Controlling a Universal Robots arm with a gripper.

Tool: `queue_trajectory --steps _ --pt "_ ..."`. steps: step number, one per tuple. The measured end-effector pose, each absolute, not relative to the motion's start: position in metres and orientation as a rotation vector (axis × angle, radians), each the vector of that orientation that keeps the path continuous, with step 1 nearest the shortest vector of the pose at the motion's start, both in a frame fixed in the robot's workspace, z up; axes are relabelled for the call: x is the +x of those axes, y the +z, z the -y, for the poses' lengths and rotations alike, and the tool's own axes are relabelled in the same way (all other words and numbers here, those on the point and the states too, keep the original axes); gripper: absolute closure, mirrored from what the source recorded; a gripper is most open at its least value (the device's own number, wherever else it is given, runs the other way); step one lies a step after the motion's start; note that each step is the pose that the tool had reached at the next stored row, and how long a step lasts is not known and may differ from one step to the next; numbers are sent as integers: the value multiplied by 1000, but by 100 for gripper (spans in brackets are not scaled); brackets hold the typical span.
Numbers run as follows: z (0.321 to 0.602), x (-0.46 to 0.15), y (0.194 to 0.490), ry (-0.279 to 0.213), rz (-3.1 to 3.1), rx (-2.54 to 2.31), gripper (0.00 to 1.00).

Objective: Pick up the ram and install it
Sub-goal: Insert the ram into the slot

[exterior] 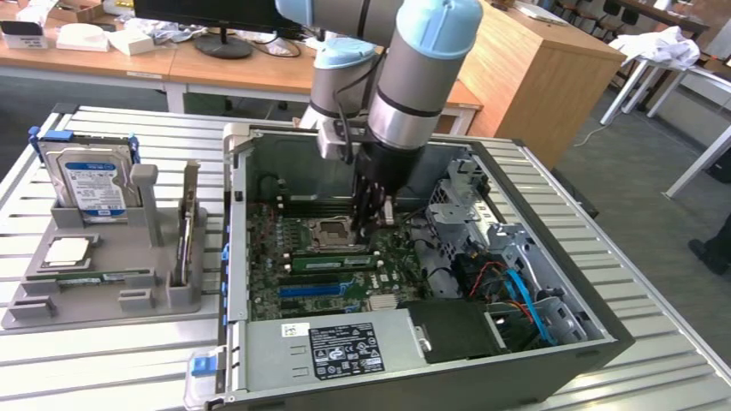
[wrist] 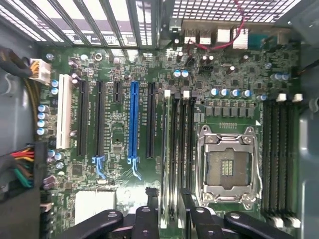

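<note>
Arm (exterior: 400,77) is reaching straight down into the open computer case (exterior: 571,342), which is lying on its side on the slatted table (exterior: 115,377). Gripper (exterior: 371,223) is hanging low over the motherboard (exterior: 342,295). Fingers (wrist: 146,219) are standing partly open and gripping nothing, with a bare gap between them.

Ram (exterior: 331,260) is sitting in the bank of long black slots just beneath the gripper tips. It is a green stick with a white label showing on its side, lying along the line of the slots. It is not in the fingers. Whether it is pressed fully home, I cannot tell from here.

In the wrist view the gripper is straddling the memory slots (wrist: 179,149) lengthwise, one finger to each side of the slot line. Neither finger is touching it, as far as I can make out. Processor socket (wrist: 227,169) is lying just beside that bank. A blue expansion slot (wrist: 133,119) is running parallel on the other side, a little farther from the fingers.

Well apart from the gripper, outside the case, a grey holder (exterior: 103,300) is carrying a hard drive (exterior: 92,175) standing upright.
</note>
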State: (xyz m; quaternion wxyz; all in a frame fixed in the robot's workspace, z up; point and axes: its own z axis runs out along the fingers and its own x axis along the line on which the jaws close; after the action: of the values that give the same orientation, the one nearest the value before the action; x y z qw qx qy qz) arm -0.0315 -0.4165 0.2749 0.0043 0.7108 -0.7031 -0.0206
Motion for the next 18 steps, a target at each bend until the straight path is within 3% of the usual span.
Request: queue_trajectory --steps 18 --pt "416 -32 320 -64 2203 2227 69"
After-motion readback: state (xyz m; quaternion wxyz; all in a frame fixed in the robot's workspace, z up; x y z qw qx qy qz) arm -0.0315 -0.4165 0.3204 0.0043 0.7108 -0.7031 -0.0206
